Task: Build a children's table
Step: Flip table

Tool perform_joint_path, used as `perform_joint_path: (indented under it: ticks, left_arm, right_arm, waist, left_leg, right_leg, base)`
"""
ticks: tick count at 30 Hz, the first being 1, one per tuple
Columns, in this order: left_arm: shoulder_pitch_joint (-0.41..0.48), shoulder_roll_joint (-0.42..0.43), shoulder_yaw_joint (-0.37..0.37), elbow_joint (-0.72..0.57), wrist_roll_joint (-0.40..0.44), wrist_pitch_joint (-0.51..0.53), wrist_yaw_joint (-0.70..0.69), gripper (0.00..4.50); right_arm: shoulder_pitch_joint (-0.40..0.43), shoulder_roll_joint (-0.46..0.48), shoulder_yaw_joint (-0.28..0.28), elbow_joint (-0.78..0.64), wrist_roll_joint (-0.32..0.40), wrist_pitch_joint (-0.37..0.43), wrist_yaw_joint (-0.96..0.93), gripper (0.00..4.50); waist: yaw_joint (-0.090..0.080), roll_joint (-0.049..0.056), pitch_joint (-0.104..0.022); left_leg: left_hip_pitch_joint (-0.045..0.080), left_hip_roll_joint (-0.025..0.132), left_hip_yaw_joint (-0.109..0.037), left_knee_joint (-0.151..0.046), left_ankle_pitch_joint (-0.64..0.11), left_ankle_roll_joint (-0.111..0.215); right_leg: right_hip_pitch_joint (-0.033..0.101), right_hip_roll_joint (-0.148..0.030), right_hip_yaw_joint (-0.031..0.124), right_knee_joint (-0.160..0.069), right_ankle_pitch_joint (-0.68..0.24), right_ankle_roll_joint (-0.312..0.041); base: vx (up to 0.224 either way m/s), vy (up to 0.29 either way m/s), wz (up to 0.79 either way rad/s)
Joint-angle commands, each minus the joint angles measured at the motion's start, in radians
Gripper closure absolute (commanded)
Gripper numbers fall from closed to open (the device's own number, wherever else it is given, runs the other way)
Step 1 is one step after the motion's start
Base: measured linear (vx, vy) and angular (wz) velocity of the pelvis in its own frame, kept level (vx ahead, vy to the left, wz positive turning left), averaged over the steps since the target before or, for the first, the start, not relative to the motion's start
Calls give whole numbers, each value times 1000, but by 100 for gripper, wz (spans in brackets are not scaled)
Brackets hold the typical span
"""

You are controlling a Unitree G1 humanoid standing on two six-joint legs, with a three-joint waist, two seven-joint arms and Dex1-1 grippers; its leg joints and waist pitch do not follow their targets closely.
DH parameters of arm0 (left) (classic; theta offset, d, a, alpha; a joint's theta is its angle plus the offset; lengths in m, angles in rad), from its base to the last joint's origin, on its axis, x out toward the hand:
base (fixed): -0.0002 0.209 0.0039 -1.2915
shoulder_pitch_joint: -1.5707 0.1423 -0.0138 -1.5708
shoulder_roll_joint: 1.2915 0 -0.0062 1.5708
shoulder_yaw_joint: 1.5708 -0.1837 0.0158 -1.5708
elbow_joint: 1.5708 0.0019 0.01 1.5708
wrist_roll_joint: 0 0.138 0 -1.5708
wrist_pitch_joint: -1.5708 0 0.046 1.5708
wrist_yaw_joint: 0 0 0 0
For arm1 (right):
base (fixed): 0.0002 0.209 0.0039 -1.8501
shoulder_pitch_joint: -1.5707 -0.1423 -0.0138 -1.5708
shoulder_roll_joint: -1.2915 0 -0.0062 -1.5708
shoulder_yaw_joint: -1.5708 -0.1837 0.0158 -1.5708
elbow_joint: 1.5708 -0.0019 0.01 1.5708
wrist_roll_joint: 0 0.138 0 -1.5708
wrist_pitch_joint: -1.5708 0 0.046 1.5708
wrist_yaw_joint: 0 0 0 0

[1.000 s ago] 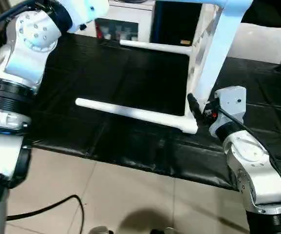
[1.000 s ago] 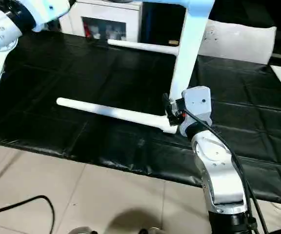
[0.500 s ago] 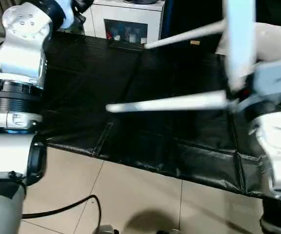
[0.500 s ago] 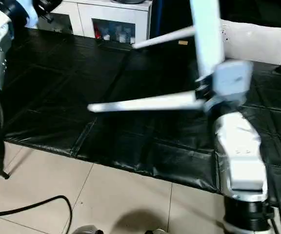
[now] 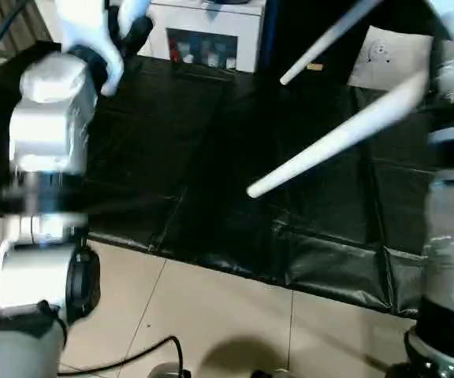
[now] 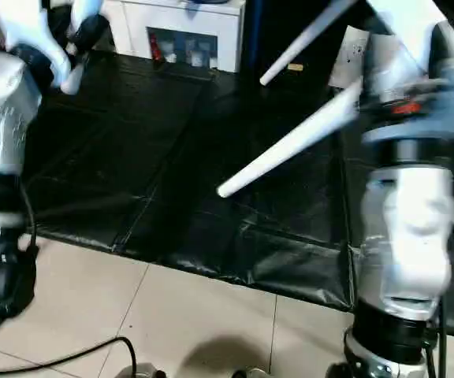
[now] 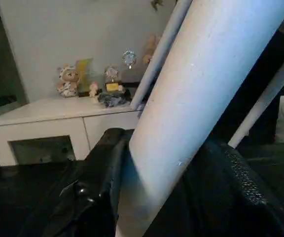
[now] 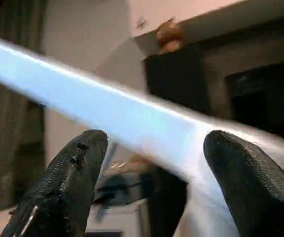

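Over the last second I had swung the children's table (image 5: 345, 134) from lying with its legs level over the black mat (image 5: 172, 142) to tipped up, so the near leg (image 6: 290, 146) now slanted down toward the mat's front edge, its tip hanging in the air. Nearest me, the right gripper (image 8: 152, 163) stood wide with a white part of the table crossing between its fingers (image 8: 68, 177); whether the pads actually bore on it I could not tell. The left gripper (image 7: 171, 182) was half open, clamped around a thick white leg (image 7: 201, 89). Farther off, the second leg (image 5: 329, 39) pointed down toward the black mat. I judged the turn should slow, both wrists rotating together so no leg struck the mat.
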Motion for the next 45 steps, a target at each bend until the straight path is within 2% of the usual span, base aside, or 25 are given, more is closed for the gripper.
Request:
perform_joint_path:
  ticks: [1,6,13,14,16,19,23,25,27,28,29,30,34,35,37,39,41,45]
  left_arm:
    - [-10,3,36,-55,-54,5,15,255]
    - [45,13,37,-102,-58,15,14,255]
    - [107,33,44,-131,-53,12,3,255]
    - [115,37,42,-137,-52,17,5,255]
    - [125,40,39,-148,-54,20,2,255]
    - [135,42,34,-155,-60,19,-1,258]
    - [150,45,23,-166,-74,21,-18,261]
    - [154,46,20,-166,-76,21,-19,261]
    - [156,47,19,-165,-78,21,-20,264]
    - [159,48,18,-165,-81,20,-21,264]
    - [167,53,16,-162,-86,17,-32,264]
    - [169,55,15,-160,-87,16,-37,264]
    - [191,59,18,-161,-97,9,-58,266]
    - [209,62,19,-156,-100,0,-67,266]
    - [252,67,15,-140,-102,-25,-93,268]
    - [277,66,13,-127,-105,-38,-103,272]
    - [293,65,11,-120,-102,-46,-103,272]
    - [377,52,-19,-48,-77,-146,-114,282]
  right_arm:
    - [31,-9,27,-20,32,37,45,87]
    - [104,15,37,-46,36,19,43,87]
    - [168,42,5,-48,48,11,6,87]
    - [176,49,1,-44,54,14,-1,87]
    - [191,51,6,-24,66,41,0,87]
    - [197,38,26,22,85,87,23,87]
    - [154,27,43,144,90,81,89,87]
    - [113,17,57,218,94,77,136,87]
    - [97,11,64,250,83,65,146,87]
    - [70,11,64,295,87,59,159,87]
    - [18,7,70,377,85,44,192,87]
    - [-2,6,76,404,93,48,215,87]
    - [-38,-2,103,444,91,42,268,87]
    - [-48,-3,120,441,97,47,301,87]
    - [-47,-7,154,400,112,66,346,87]
    - [-44,-6,169,374,114,68,350,87]
    - [-40,-5,173,359,116,73,347,87]
    - [5,-1,205,275,107,80,342,87]
  waist:
    - [-4,-5,-88]
    - [-6,-9,-87]
    - [-21,-10,-83]
    - [-23,-15,-84]
    - [-23,-10,-84]
    - [-24,-12,-84]
    - [-24,-14,-85]
    - [-25,-13,-87]
    - [-24,-14,-87]
    - [-25,-13,-88]
    - [-25,-15,-91]
    - [-26,-15,-89]
    - [-24,-15,-90]
    - [-22,-18,-90]
    - [-23,-25,-89]
    - [-24,-21,-87]
    - [-24,-23,-86]
    - [-22,-24,-86]
  left_leg:
    - [-8,71,-34,-59,56,119]
    - [-10,67,-32,-60,49,102]
    - [-10,61,-31,-62,17,88]
    - [-10,62,-32,-63,15,87]
    - [-8,62,-33,-62,15,89]
    - [-7,64,-34,-63,10,93]
    - [-7,69,-35,-63,21,95]
    - [-7,74,-36,-61,39,104]
    - [-8,75,-35,-60,56,111]
    - [-8,75,-36,-60,62,112]
    - [-7,77,-36,-58,81,119]
    - [-7,77,-35,-58,81,120]
    - [-6,83,-35,-57,99,127]
    - [-5,85,-36,-57,106,130]
    - [-6,84,-34,-57,104,134]
    - [-5,84,-34,-58,100,132]
    - [-3,85,-35,-60,91,124]
    - [0,84,-34,-63,71,115]
  right_leg:
    - [77,-113,88,-74,-144,20]
    - [77,-112,85,-83,-213,41]
    - [74,-107,81,-96,-268,85]
    - [75,-106,80,-95,-269,93]
    - [73,-105,79,-96,-268,97]
    - [74,-107,79,-97,-267,97]
    - [74,-111,81,-94,-254,71]
    - [74,-116,84,-87,-223,32]
    - [74,-116,86,-82,-200,11]
    - [74,-117,87,-80,-193,5]
    - [74,-118,87,-71,-163,-25]
    - [74,-119,88,-72,-163,-34]
    - [74,-121,91,-65,-136,-60]
    - [73,-122,91,-62,-123,-67]
    - [77,-125,93,-63,-126,-68]
    - [74,-123,93,-66,-140,-63]
    - [74,-124,93,-69,-154,-56]
    - [72,-122,94,-74,-178,-38]
  base:
    - [0,0,0]
    - [0,0,0]
    - [0,0,0]
    - [0,0,0]
    - [0,0,0]
    - [0,0,0]
    - [0,0,0]
    - [0,0,0]
    - [0,0,0]
    - [0,0,0]
    - [0,0,0]
    - [0,0,0]
    - [0,0,0]
    - [0,0,0]
    - [0,0,0]
    - [0,0,0]
    - [0,0,0]
    - [0,0,0]
